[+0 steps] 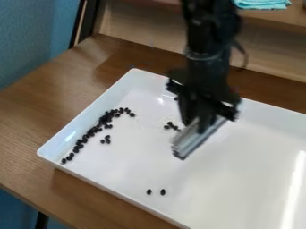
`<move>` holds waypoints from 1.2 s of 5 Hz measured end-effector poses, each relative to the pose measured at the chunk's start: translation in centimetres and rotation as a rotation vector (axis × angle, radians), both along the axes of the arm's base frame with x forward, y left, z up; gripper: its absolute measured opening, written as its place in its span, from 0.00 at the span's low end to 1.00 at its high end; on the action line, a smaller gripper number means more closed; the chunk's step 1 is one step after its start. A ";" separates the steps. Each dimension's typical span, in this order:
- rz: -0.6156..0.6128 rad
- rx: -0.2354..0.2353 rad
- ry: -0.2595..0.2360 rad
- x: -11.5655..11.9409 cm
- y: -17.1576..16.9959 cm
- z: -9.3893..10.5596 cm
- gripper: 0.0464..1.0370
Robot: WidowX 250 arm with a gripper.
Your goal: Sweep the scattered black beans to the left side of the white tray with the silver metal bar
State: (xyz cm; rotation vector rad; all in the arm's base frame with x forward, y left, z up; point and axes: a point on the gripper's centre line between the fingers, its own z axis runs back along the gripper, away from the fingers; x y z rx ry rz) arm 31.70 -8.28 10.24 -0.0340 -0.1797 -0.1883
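Over the middle of the white tray (113,188), the black gripper (206,120) hangs down, shut on a grey, flat-sided tool (196,137) with a dark lower edge. The tool is tilted, its low end toward the lower left; whether it touches the tray cannot be told. Many small black beans (94,130) lie in a curved band along the tray's left side. A few beans (170,125) are just left of the tool, and a small group (106,140) sits inside the band. Two beans (156,192) lie apart near the front edge.
The tray rests on a brown wooden table (30,120), its raised rim running all round the visible sides. Behind the table is a wooden panel (143,36) with a shelf above, where a turquoise cloth (261,4) lies. A blue surface is at the left.
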 end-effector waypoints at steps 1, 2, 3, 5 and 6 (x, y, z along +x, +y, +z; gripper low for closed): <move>-0.007 -0.006 0.023 1.5 -2.3 -1.3 0.28; 0.007 -0.016 0.046 2.5 -3.7 -2.9 0.28; 0.016 -0.009 0.063 3.4 -4.2 -4.2 0.28; 0.045 -0.012 0.070 4.6 -3.5 -5.3 0.28; 0.064 -0.015 0.070 4.9 -2.3 -5.3 0.28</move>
